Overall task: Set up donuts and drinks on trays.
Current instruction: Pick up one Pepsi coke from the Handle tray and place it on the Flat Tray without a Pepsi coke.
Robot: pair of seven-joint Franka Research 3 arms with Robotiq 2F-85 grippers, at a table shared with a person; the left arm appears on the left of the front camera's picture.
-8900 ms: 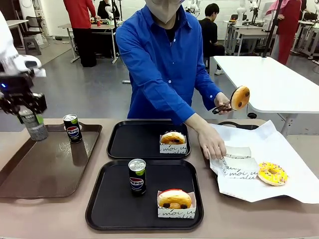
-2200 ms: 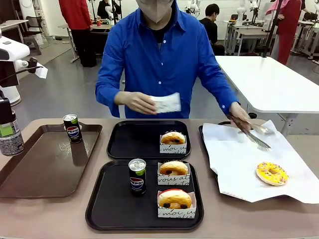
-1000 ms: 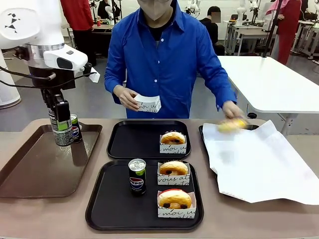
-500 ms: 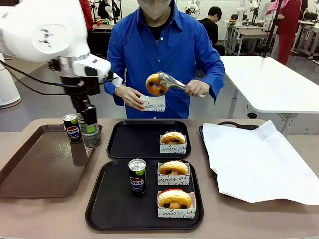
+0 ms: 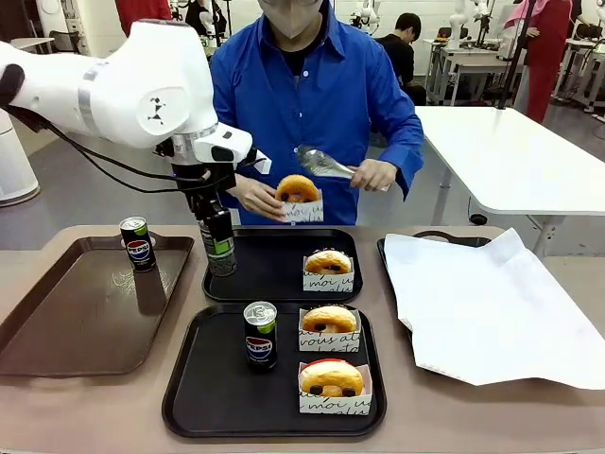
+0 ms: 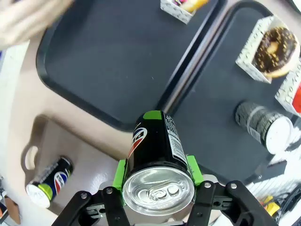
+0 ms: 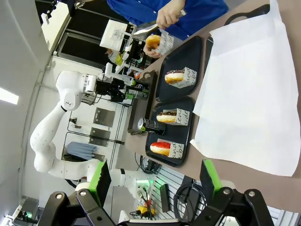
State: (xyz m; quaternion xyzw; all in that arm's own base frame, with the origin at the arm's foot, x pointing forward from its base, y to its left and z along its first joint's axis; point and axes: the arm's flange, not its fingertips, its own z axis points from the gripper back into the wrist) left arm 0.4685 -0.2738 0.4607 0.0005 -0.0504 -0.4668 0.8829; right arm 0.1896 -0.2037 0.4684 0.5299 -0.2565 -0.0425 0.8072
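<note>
Pepsi can (image 5: 218, 248) hangs clamped between the green pads of the left end effector (image 6: 157, 186), just over the left rim of the far black tray (image 5: 260, 263), which already carries one boxed donut (image 5: 328, 269). The near black tray (image 5: 208, 388) holds a second Pepsi can (image 5: 259, 335) and two boxed donuts, chocolate (image 5: 329, 326) and red-glazed (image 5: 331, 385). A third can (image 5: 138, 243) stands on the brown tray (image 5: 66, 322). Across the surface, the person's hand (image 5: 257, 197) holds another boxed donut (image 5: 298, 198) above the far tray, with tongs (image 5: 324, 164) beside it. The right end effector (image 7: 155, 181) stands spread wide, empty. Lowered here, the can could catch the raised rim and tip; that hand coming down could also meet the arm.
</note>
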